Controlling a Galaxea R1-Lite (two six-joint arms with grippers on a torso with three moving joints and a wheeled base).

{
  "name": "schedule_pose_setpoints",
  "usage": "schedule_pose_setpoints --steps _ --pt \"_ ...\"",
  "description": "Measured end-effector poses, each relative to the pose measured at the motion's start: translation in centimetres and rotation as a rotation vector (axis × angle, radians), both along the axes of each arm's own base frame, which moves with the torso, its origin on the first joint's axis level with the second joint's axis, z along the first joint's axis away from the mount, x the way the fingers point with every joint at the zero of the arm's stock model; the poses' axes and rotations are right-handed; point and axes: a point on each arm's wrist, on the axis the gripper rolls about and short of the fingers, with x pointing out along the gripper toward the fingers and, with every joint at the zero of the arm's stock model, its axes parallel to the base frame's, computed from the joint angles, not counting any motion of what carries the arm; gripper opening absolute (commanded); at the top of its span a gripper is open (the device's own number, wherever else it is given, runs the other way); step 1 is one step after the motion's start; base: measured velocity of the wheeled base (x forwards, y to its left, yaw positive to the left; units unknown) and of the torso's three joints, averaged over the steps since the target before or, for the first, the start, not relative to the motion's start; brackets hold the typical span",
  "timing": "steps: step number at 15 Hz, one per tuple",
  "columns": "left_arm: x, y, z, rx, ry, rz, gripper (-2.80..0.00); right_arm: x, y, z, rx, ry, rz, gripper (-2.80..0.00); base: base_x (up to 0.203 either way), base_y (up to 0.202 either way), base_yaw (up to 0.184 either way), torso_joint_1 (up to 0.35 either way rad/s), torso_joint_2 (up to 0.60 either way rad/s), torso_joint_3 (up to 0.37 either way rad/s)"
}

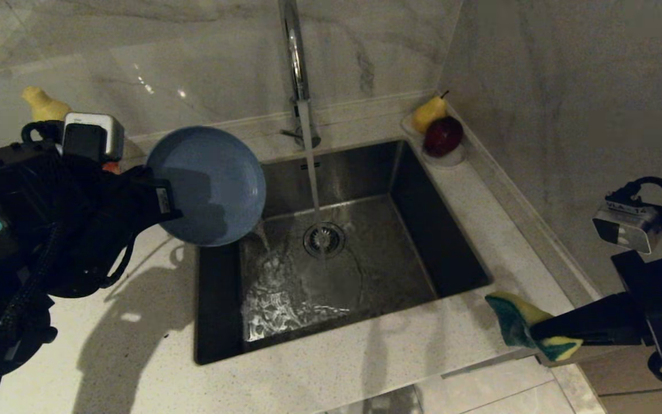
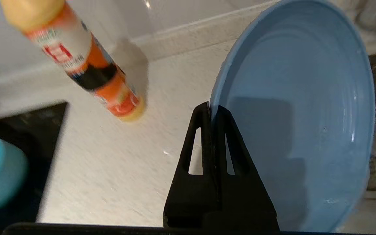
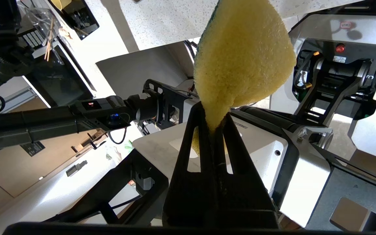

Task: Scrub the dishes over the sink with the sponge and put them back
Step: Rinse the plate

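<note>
We see the left gripper (image 2: 213, 109) pinching the rim of the pale blue plate (image 1: 207, 185), its fingers pressed tight on the edge. The plate is tilted up on edge, its hollow facing us, over the sink's (image 1: 423, 230) ten o'clock corner in the head view. Water runs from the tap (image 1: 295, 63) at twelve o'clock down to the drain (image 1: 323, 238). The right gripper (image 3: 212, 122) clamps the sponge (image 1: 523, 325), squeezing its waist, at four o'clock over the counter's (image 1: 365, 362) front edge, well apart from the plate. An orange-labelled bottle (image 2: 80, 58) stands near the plate. A pear (image 1: 427, 112) and a red apple (image 1: 443, 136) sit at one o'clock.
</note>
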Motion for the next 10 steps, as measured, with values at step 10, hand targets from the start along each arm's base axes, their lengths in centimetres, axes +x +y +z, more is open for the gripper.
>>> schedule_pose_setpoints --steps 10 --pt "-0.1 0.1 -1.8 -0.067 0.068 -0.006 -2.80 -0.2 -0.1 -0.7 -0.009 0.025 -0.001 -2.80 0.000 0.000 0.000 0.000 0.00 0.000"
